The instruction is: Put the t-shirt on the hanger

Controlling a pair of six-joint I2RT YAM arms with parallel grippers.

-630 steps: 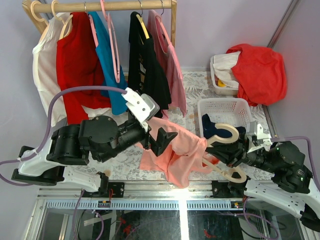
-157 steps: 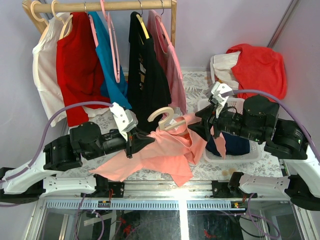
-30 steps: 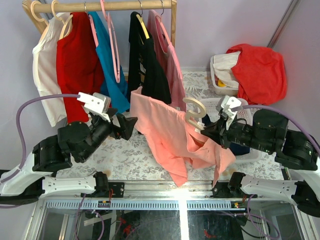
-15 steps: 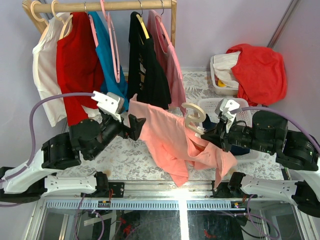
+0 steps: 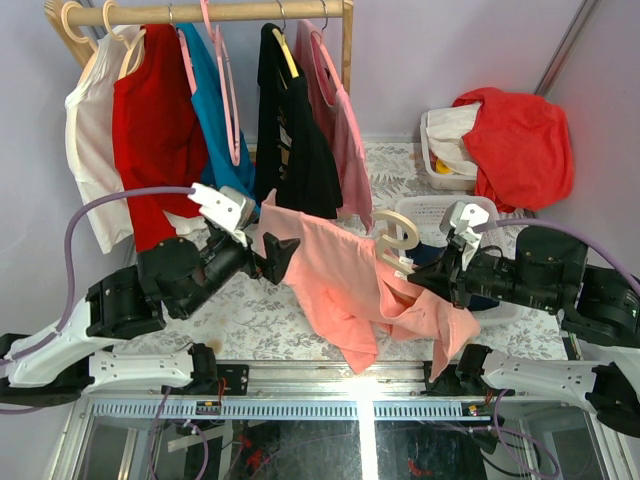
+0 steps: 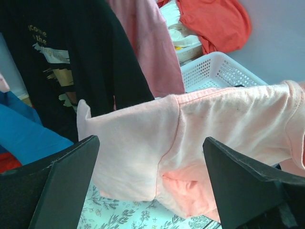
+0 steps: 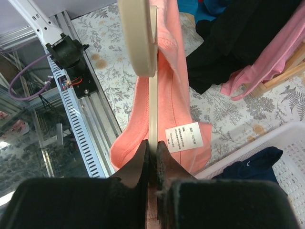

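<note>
T-shirt (image 5: 335,275): we see it draped over the hanger (image 5: 398,235), held above the table (image 5: 255,322).
Right gripper (image 7: 151,152): clenched on the hanger's thin bar.
Left gripper (image 6: 150,143): jaws spread wide; the sleeve hangs just beyond them.

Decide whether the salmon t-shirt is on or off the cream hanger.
On, at least partly: the t-shirt drapes from the hanger, its hook standing above the cloth. Both shoulders seated: cannot tell.

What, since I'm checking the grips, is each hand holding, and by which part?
The right hand clamps the hanger by its thin edge below the hook. The left hand is open, holding nothing; the t-shirt hangs beyond it.
</note>
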